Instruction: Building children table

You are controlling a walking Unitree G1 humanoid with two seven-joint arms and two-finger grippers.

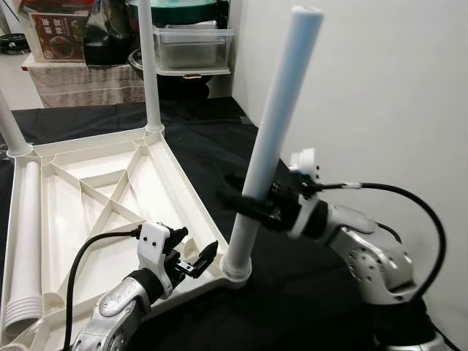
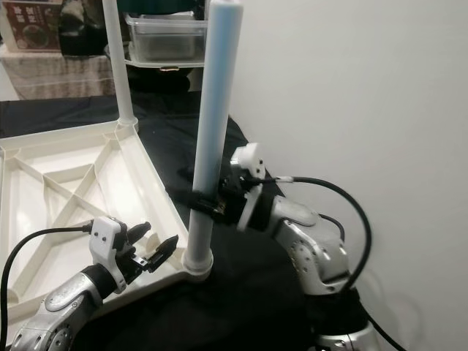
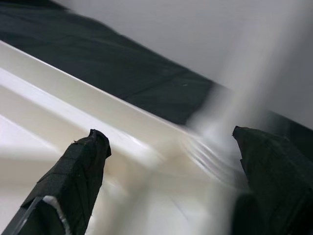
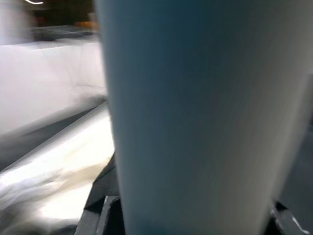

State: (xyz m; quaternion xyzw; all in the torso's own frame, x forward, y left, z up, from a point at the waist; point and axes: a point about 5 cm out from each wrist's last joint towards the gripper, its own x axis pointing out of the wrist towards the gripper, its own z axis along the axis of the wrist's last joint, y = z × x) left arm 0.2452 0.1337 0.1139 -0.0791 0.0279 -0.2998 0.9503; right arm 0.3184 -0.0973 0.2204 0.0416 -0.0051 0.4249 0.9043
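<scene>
Right gripper [image 1: 252,203] is clamped around a smooth, pale blue tubular table leg [image 1: 274,131], seated tilted in the corner socket of the ribbed white plastic tabletop [image 1: 88,197]. Left gripper [image 1: 196,256] is held open beside that socket, forearm angled upward.

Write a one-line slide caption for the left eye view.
Right gripper clamps a pale table leg standing in the upturned white tabletop's corner socket; left gripper hovers open beside it.

I am working in what is looking like a lived-in home. A black cloth [image 1: 307,292] is covering the work table by a plain white wall [image 1: 380,88]. Ahead of me, a clear storage tub [image 1: 191,45] and printed boxes [image 1: 58,33] are sitting on a cloth-draped surface [image 1: 88,86].
</scene>
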